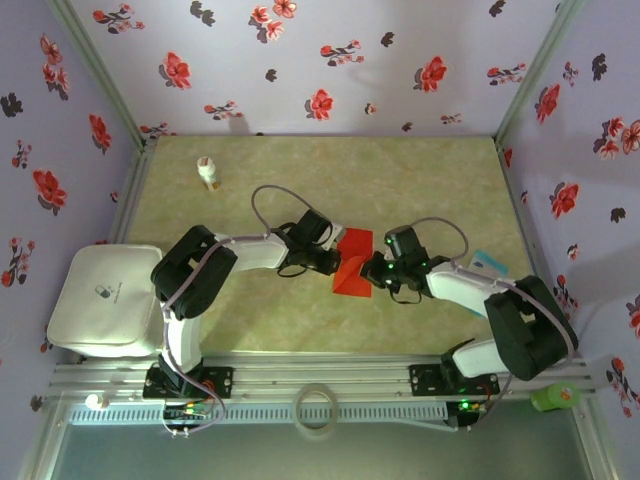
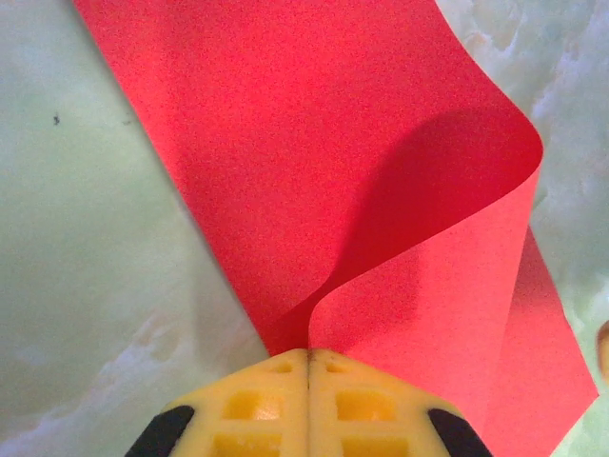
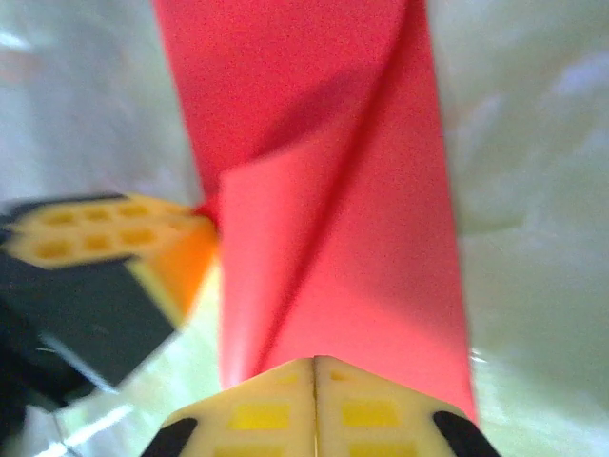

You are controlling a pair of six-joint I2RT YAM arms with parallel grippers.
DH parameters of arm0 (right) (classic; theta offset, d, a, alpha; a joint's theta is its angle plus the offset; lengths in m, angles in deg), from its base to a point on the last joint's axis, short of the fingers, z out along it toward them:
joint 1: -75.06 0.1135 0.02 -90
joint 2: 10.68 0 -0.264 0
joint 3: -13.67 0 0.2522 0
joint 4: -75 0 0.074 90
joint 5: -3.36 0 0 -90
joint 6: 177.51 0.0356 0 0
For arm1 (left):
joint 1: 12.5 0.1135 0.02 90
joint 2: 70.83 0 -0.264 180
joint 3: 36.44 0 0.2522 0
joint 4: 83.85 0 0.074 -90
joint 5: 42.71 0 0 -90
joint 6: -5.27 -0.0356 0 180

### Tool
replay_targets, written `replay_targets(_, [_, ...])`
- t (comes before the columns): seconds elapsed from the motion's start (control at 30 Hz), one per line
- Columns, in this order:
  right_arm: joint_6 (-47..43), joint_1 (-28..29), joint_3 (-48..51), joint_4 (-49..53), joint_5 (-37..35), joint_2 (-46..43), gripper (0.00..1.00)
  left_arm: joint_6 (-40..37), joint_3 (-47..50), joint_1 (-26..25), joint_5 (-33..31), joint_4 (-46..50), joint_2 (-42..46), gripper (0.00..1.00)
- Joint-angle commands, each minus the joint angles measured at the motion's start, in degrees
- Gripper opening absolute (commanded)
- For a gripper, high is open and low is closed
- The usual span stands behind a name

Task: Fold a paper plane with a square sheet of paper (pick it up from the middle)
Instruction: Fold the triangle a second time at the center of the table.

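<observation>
The paper (image 1: 353,250) sits at the middle of the table (image 1: 420,180), caught between the two arms. The left gripper (image 1: 328,263) is at its left edge and the right gripper (image 1: 374,272) at its lower right corner, so both are close to it and neither is nearer. In the left wrist view the yellow fingers (image 2: 257,414) are pressed together with no gap, pinching a fold of the sheet's edge. From that pinch the paper rises, curls over in a soft loop and comes down onto the flat part, which lies on the table as a band running diagonally up and to the left. No crease is set there; the bend looks round. In the right wrist view the right fingers (image 3: 366,409) are likewise closed, but empty, above the near end of the paper. From them it stretches straight away as a long strip, one flap lifted along its left side, where the left gripper's tip meets it. The coming move likely turns on this: the strip's long axis runs out from the right gripper, and the left gripper holds the side flap across that axis. The left would probably carry the flap over towards the far long edge while the right anchors the end.
</observation>
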Motion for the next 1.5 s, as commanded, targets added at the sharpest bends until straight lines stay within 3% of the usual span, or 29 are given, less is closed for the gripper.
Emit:
replay_targets(0.0, [9.29, -0.12, 1.95, -11.2, -0.27, -0.2, 0.02, -0.91, -0.31, 0.48, -0.79, 2.73, -1.12, 0.0])
replay_targets(0.1, [13.72, -0.04, 3.15, -18.16, -0.49, 1.8, 0.0, -0.78, -0.48, 0.46, -0.83, 2.73, -1.35, 0.0])
replay_targets(0.37, [15.33, 0.49, 0.84, -22.29, 1.46, 8.65, 0.0, -0.91, -0.57, 0.49, -0.8, 3.05, -1.51, 0.0])
replay_targets(1.47, [14.81, 0.14, 4.63, -20.09, -3.0, 11.75, 0.0, -1.7, -0.57, 0.47, -0.8, 4.4, -1.96, 0.0])
